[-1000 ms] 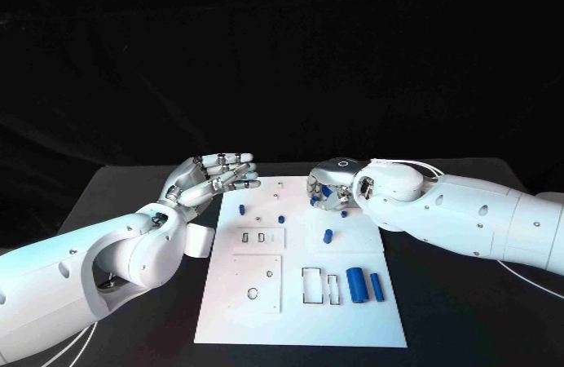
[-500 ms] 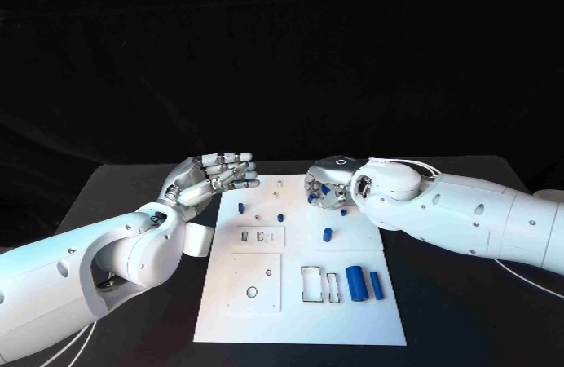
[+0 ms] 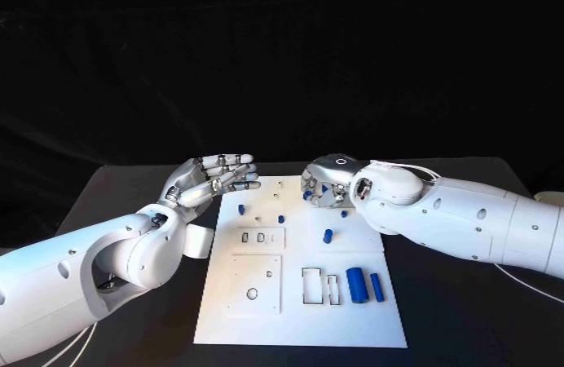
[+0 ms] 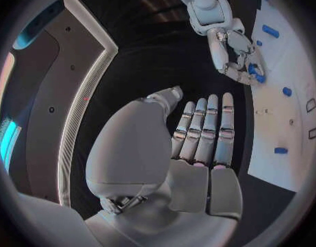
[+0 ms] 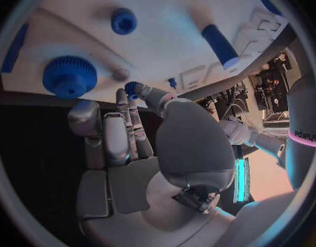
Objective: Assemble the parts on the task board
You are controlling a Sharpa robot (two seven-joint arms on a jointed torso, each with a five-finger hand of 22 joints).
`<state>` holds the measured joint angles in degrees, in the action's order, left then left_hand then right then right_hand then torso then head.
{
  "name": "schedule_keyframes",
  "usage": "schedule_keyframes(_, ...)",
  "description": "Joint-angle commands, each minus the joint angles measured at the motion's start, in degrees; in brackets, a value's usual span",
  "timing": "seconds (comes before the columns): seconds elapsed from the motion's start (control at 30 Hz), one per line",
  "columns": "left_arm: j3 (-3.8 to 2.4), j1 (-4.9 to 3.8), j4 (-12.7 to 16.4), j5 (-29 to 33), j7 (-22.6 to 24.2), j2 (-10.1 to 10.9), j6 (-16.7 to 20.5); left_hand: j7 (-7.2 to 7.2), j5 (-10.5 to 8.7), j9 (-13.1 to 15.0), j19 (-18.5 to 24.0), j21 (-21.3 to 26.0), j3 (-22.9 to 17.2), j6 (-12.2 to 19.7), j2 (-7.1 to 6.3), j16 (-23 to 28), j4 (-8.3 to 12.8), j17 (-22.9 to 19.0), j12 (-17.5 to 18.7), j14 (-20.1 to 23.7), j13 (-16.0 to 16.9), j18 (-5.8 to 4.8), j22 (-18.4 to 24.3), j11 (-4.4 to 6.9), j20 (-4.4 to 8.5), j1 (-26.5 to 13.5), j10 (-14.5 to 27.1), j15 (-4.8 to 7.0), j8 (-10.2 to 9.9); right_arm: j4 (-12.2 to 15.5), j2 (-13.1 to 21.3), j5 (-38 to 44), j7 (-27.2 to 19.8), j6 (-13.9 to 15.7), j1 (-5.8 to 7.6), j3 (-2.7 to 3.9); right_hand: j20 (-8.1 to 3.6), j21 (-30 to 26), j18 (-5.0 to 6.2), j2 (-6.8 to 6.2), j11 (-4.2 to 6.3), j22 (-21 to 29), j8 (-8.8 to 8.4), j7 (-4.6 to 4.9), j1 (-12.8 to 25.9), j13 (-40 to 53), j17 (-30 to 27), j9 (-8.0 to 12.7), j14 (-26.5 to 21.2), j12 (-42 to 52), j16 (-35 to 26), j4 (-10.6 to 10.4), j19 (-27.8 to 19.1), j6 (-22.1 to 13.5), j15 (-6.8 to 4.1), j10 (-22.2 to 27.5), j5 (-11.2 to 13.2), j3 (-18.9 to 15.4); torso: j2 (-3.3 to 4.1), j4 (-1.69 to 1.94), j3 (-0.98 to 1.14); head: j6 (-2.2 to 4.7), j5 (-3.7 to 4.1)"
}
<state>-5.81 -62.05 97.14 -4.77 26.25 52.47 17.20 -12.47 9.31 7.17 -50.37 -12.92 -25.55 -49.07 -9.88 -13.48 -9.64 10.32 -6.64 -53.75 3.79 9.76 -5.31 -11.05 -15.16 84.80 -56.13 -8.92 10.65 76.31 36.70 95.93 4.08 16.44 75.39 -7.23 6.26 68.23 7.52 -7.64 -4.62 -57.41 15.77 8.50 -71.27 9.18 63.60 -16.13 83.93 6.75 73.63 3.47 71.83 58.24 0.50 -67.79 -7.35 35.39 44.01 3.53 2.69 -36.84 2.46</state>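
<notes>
The white task board (image 3: 353, 318) lies in the middle of the black table. My right hand (image 3: 326, 186) hovers over the board's far end and pinches a small blue part (image 5: 132, 88) between thumb and fingertip. The left wrist view shows the same right hand (image 4: 237, 55) with the blue part (image 4: 254, 72) in it. My left hand (image 3: 218, 176) is held above the table off the board's far left corner, palm sideways, fingers close together and empty. Two blue cylinders (image 3: 356, 285) lie side by side near the board's right edge. Small blue pegs (image 3: 328, 236) stand further up the board.
A blue gear (image 5: 70, 76) and a round blue peg (image 5: 123, 21) sit on the board beneath my right hand. Rectangular cut-outs (image 3: 317, 285) and a square inset plate (image 3: 261, 238) mark the board's centre. Bare black table (image 3: 470, 318) runs along both sides of the board.
My right hand has shifted slightly to the left and toward the board's far edge, the blue part still in it. The left hand has not moved.
</notes>
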Motion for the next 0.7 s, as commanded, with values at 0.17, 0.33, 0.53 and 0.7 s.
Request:
schedule_keyframes(0.17, -0.06, -0.07, -0.02, 0.26, 0.32, -0.37, -1.38, -1.83, -0.32, 0.05, -0.4, -0.25, -0.35, -0.48, 0.12, -0.05, 0.12, 0.11, 0.23, -0.39, -0.07, 0.78, 0.06, -0.1, 0.2, -0.66, -0.38, 0.15, 0.13, -2.0, -1.68, -3.83, -0.45, 8.81, 0.14, 0.13, -0.16, 0.41, -1.05, 0.55, -0.02, -0.46, 0.52, -0.06, 0.22, -0.05, 0.22, -0.3, 1.14, 0.02, 0.37, 0.04, 0.23, 0.26, -0.44, -0.44, -1.02, 0.43, 0.18, 0.22, -0.04, 0.49, 0.06)
schedule_keyframes(0.33, -0.06, -0.07, -0.06, 0.27, 0.31, -0.45, -1.4, -1.83, -0.32, 0.05, -0.4, -0.25, -0.35, -0.48, 0.12, -0.05, 0.12, 0.11, 0.23, -0.39, -0.07, 0.78, 0.06, -0.1, 0.2, -0.66, -0.38, 0.15, 0.13, -4.08, -3.4, -4.53, -0.65, 9.45, 0.16, 0.15, -0.15, 0.71, -1.13, 0.46, -0.02, -0.91, 0.62, -0.09, 0.43, -0.05, 0.02, -0.43, 1.1, 0.03, 0.3, -0.07, 0.42, 0.3, -0.44, -0.51, -1.0, 0.38, 0.27, 0.24, -0.06, 0.6, -0.02)
schedule_keyframes(0.53, -0.07, -0.09, 0.06, 0.27, 0.29, -0.44, -1.4, -1.83, -0.32, 0.05, -0.4, -0.25, -0.35, -0.48, 0.12, -0.05, 0.12, 0.11, 0.23, -0.39, -0.07, 0.78, 0.06, -0.1, 0.2, -0.66, -0.38, 0.15, 0.13, -6.98, -6.17, -5.24, -1.58, 9.54, -0.1, 0.16, -0.15, 0.72, -1.13, 0.41, -0.02, -0.92, 0.66, -0.09, 0.55, -0.07, 0.07, -0.5, 1.11, -0.01, 0.35, -0.13, 0.4, 0.28, -0.43, -0.48, -0.93, 0.36, 0.53, 0.46, 0.02, 0.62, -0.13)
schedule_keyframes(0.7, -0.07, -0.1, 0.17, 0.27, 0.3, -0.4, -1.39, -1.83, -0.32, 0.05, -0.4, -0.25, -0.35, -0.48, 0.12, -0.05, 0.12, 0.11, 0.23, -0.39, -0.07, 0.78, 0.06, -0.1, 0.2, -0.66, -0.38, 0.15, 0.13, -8.61, -7.64, -5.43, -2.04, 9.34, -0.62, 0.16, -0.15, 0.85, -1.16, 0.35, -0.04, -1.11, 0.67, -0.09, 0.65, -0.09, 0.18, -0.55, 1.12, -0.06, 0.44, -0.18, 0.48, 0.22, -0.42, -0.42, -0.84, 0.34, 0.66, 0.46, 0.11, 0.55, -0.21)
